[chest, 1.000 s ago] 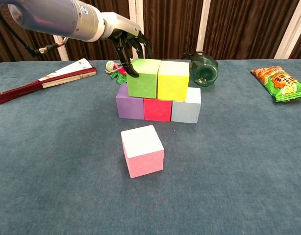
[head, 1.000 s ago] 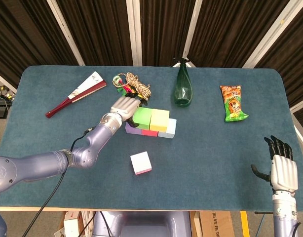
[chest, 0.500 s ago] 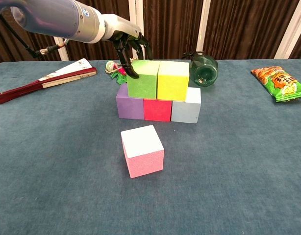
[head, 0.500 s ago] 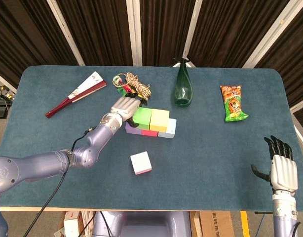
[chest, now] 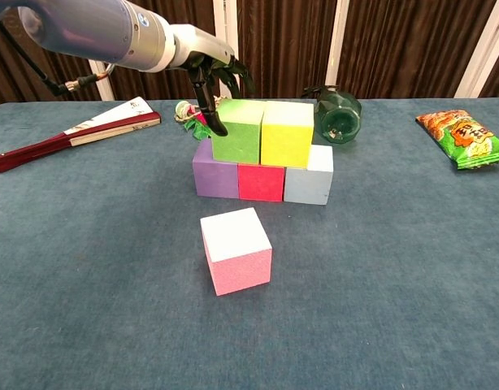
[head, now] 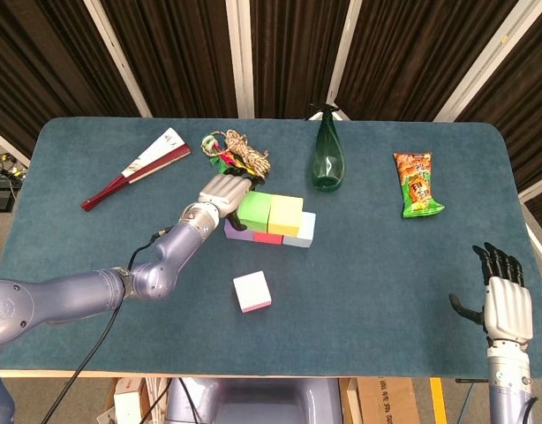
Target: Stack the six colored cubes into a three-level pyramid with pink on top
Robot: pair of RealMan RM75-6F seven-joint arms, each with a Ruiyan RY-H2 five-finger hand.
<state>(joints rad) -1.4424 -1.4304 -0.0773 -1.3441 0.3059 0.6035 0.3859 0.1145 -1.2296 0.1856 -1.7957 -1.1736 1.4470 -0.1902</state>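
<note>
Green cube (chest: 237,132) sits on the purple cube (chest: 214,178) and red cube (chest: 261,180), touching the yellow cube (chest: 287,134). Left hand (chest: 210,80) has let go of its far-left edge; retreat should be straight, without nudging. Pink cube (chest: 236,250) waits in front. Right hand (head: 506,300) idle, fingers spread.

The counter (head: 386,274) is showing a deep teal-blue cloth. The bottom row is showing a purple cube (chest: 215,178), a red cube (chest: 261,182) and a pale blue cube (chest: 309,185); above them a green cube (chest: 238,132) and a yellow cube (chest: 287,134) are glowing bright. The pink cube (chest: 236,250) is wearing a whitish top. The left hand (head: 220,191) is gleaming silver with black fingers (chest: 210,101). The bottle (head: 327,157) is looking dark green, the fan (head: 134,167) maroon and white, the snack bag (head: 417,184) orange and green.
</note>
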